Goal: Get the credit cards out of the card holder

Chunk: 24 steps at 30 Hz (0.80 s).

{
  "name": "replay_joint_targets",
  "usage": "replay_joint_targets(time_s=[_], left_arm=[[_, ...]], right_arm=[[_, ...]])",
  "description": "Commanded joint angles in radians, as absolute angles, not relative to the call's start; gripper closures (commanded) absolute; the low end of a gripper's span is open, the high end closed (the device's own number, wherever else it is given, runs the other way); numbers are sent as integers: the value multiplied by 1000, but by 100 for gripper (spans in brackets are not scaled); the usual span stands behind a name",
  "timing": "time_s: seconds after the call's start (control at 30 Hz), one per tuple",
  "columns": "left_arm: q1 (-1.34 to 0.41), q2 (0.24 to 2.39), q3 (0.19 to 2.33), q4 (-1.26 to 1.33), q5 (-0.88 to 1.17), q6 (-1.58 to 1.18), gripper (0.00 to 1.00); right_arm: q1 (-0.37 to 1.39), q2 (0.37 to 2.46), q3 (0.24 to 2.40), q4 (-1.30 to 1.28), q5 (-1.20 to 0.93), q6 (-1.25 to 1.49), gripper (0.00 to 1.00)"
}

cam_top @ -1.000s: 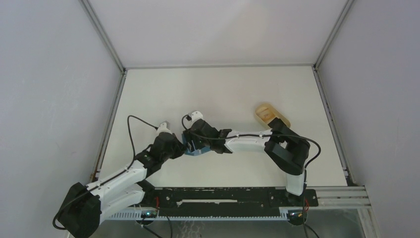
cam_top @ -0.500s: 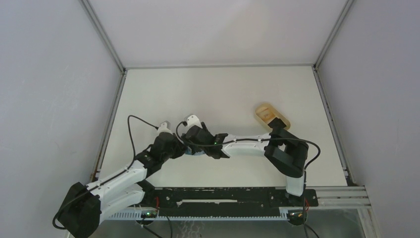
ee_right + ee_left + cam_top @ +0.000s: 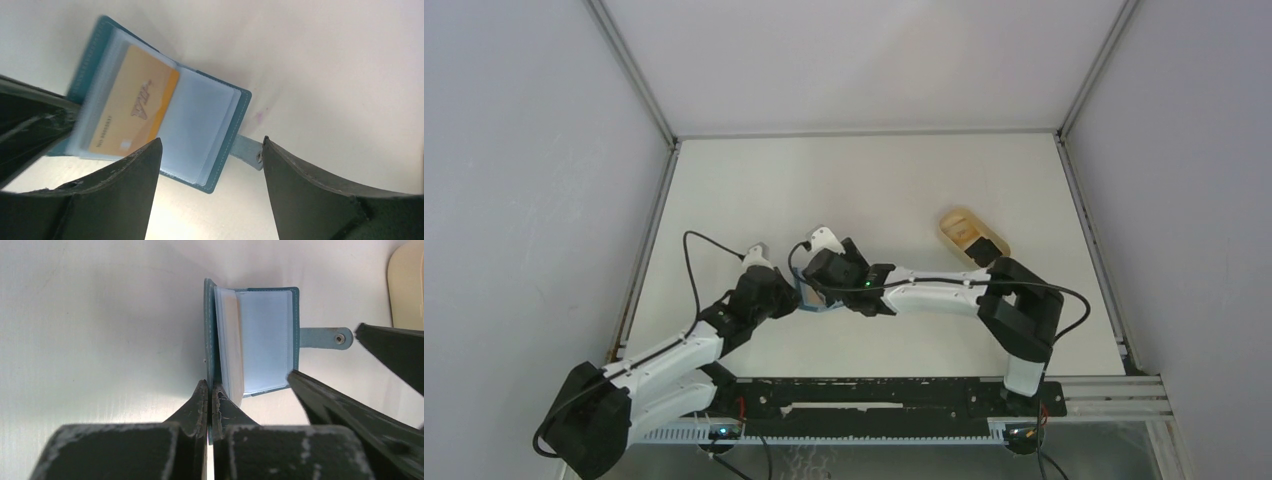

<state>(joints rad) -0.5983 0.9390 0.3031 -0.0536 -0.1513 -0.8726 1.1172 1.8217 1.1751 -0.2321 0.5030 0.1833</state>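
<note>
- Our left gripper (image 3: 210, 392) is clenched on one cover of the teal card holder (image 3: 265, 335), which lies open like a book just ahead of its fingertips. The pinch sits at the very edge, so a pull from the other arm could drag the cover out.
- Our right gripper (image 3: 211, 142) hangs released and empty over the open pages. The orange card (image 3: 131, 111) lies just beyond one finger, inside a clear sleeve (image 3: 200, 125).
- If these jaws close on sleeve and card together, we judge the whole holder would lift instead of the card sliding free.
- The snap tab (image 3: 248, 150) sits between the fingers and could get caught instead.
- We cannot make out any other cards.
</note>
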Motion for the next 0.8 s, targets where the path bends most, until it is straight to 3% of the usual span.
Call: replay_joint_targets(time_s=[0.0,0.17,0.33,0.6,0.77], left_arm=[[-601,953,291,-11,-166,-867,100],[-601,961,267,25,-165,-878,100],[-601,985,242,60,-179,-885,100],[-601,1120,184,234,-136,-923,100],[-601,1201,173,297,-130,-936,100]], right_arm=[[1102,1695,1167,-190,488,160,18],[1074,1577,1119,-118,359,186,18],[937,1460,977,78,-56,330,18],[902,1493,837,320,-396,437,20],[893,1573,766,461,-433,525,23]])
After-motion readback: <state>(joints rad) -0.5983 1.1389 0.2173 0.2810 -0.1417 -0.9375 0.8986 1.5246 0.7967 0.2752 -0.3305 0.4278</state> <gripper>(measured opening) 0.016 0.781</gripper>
